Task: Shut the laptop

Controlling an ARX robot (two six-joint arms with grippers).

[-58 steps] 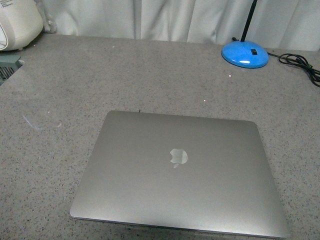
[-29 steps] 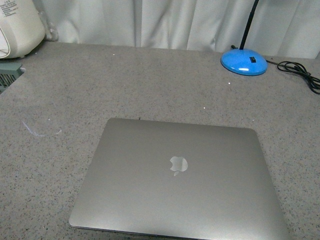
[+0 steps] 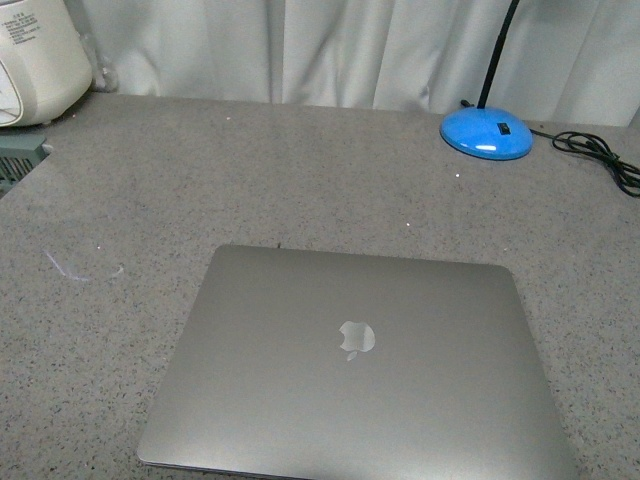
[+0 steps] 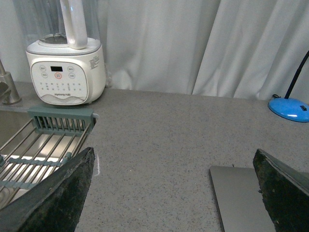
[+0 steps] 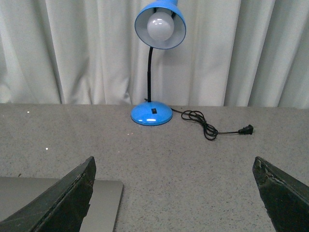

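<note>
The space-grey laptop (image 3: 350, 360) lies shut and flat on the speckled grey counter, lid up with its shiny apple logo showing, in the near middle of the front view. Neither gripper shows in the front view. My left gripper (image 4: 174, 193) is open and empty above the counter, with a corner of the laptop (image 4: 239, 198) under its one finger. My right gripper (image 5: 174, 193) is open and empty, with a corner of the laptop (image 5: 104, 205) beside its one finger.
A blue desk lamp (image 3: 487, 134) stands at the back right with its black cord (image 3: 590, 150) trailing right. A white blender (image 4: 67, 63) stands at the back left beside a sink with a wire rack (image 4: 43, 145). White curtains hang behind.
The front view has shifted a little, so the laptop and the lamp sit slightly lower in frame. The laptop stays shut and has not moved on the counter.
</note>
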